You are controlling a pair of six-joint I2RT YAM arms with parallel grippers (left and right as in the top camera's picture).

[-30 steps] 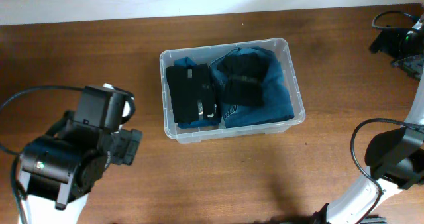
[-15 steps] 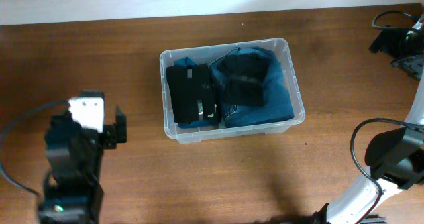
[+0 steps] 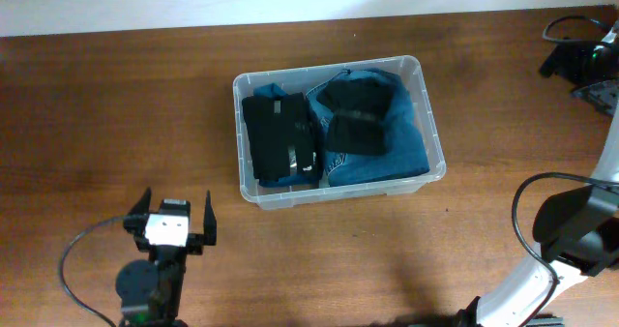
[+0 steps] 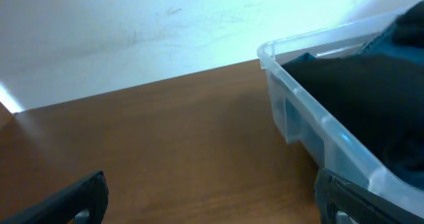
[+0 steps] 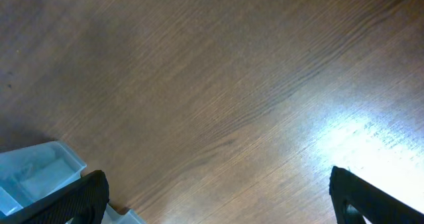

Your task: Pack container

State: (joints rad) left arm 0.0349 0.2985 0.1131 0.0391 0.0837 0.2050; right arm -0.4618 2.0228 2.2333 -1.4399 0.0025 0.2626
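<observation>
On counter (image 3: 116, 124): bin (image 3: 338, 193) holds clothes (image 3: 372, 124) | left, right jaws wide open, empty | packing seemingly done | next: confirm nothing left out

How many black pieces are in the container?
3 in the container: left black piece, back black piece mid-bin, front black piece just nearer, on the blue cloth. Others may be hidden underneath.

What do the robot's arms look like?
The left arm is mostly black, with a white block behind two black fingers and a looping black cable. The right arm has chunky black joints, white tubes and a black cable too.
</observation>
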